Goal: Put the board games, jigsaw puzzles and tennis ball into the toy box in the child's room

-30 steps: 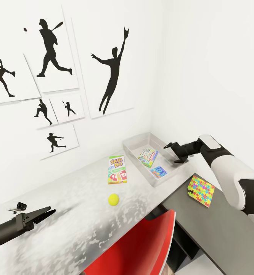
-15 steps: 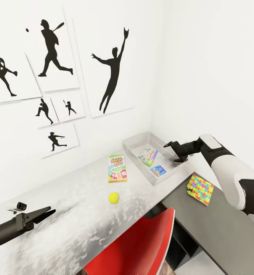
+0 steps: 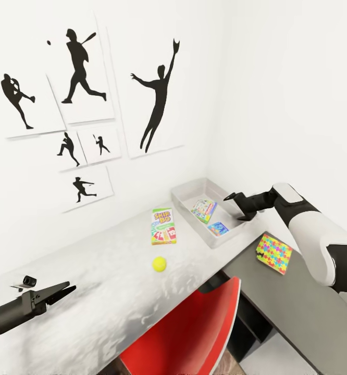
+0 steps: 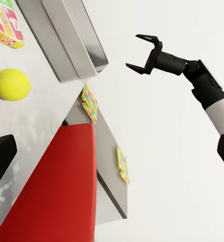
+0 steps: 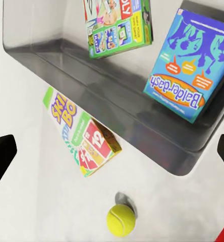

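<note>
The pale grey toy box (image 3: 186, 191) sits in the table's far corner with two board games inside: a green one (image 3: 203, 209) and a blue one (image 3: 218, 228). The right wrist view looks down on the same green game (image 5: 117, 22) and blue game (image 5: 190, 65). My right gripper (image 3: 237, 208) hangs open and empty over the box's right end. A third board game, Skip-Bo (image 3: 163, 226), lies left of the box, with the tennis ball (image 3: 159, 263) in front of it. One jigsaw puzzle (image 3: 273, 252) lies on the dark lower top, and the left wrist view shows a second (image 4: 122, 164). My left gripper (image 3: 61, 290) is open near the table's front left.
A red chair (image 3: 194, 333) stands tucked against the table's front edge, between my arms. White walls with black silhouette posters (image 3: 158, 99) close the corner behind the table. The pale table top (image 3: 100, 281) has bare room left of the ball.
The head view has turned a little, so posters and table things sit slightly to the right in the picture. Both arms hold their poses, and nothing was taken or let go.
</note>
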